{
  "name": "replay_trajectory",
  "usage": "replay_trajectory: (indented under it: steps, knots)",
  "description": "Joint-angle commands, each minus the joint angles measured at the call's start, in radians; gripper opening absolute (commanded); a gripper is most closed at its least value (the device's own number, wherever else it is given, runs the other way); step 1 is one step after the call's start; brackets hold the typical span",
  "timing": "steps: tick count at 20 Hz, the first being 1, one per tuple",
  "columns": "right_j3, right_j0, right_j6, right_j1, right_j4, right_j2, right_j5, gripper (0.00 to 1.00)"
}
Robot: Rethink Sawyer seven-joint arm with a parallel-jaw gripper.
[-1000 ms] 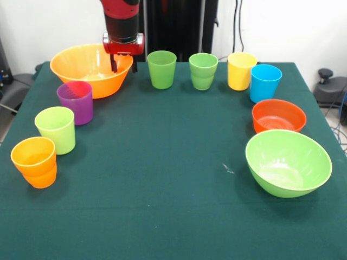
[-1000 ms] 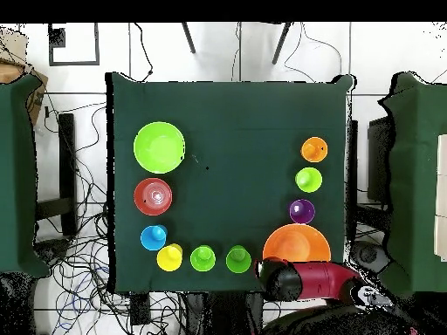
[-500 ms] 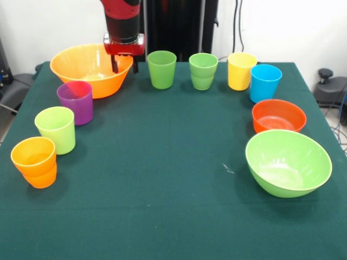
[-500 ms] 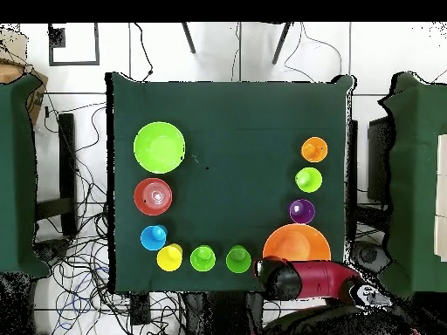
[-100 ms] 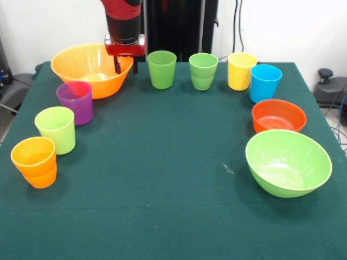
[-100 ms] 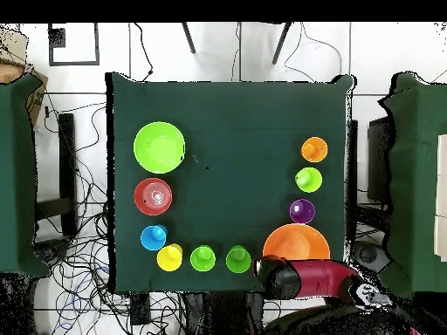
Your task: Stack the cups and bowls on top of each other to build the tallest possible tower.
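Between the fingers (image 5: 125, 66) lay the right rim of the large orange bowl (image 5: 87, 67), straddled by the parted prongs, though actual contact was unclear. Glossy thin plastic looked light, stiff and slippery; that rim seemed the best hold. Beyond, the bench (image 5: 162, 162) middle offered open room, cups ringing its edges.

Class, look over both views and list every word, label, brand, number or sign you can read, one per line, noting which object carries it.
None: no readable text shows in either view.
The cups, such as the blue cup and purple cup, are plain.
The bowls, such as the large orange bowl and lime-green bowl, carry no markings.
The gripper and the green tablecloth show no lettering.
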Motion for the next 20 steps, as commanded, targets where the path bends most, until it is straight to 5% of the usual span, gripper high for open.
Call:
replay_trajectory:
  steps: [1,20]
  knots:
    - [-0.075,-0.005,-0.051,0.023,-0.061,0.124,-0.001,0.00]
    - [-0.070,-0.003,-0.075,0.005,-0.068,0.135,0.037,0.00]
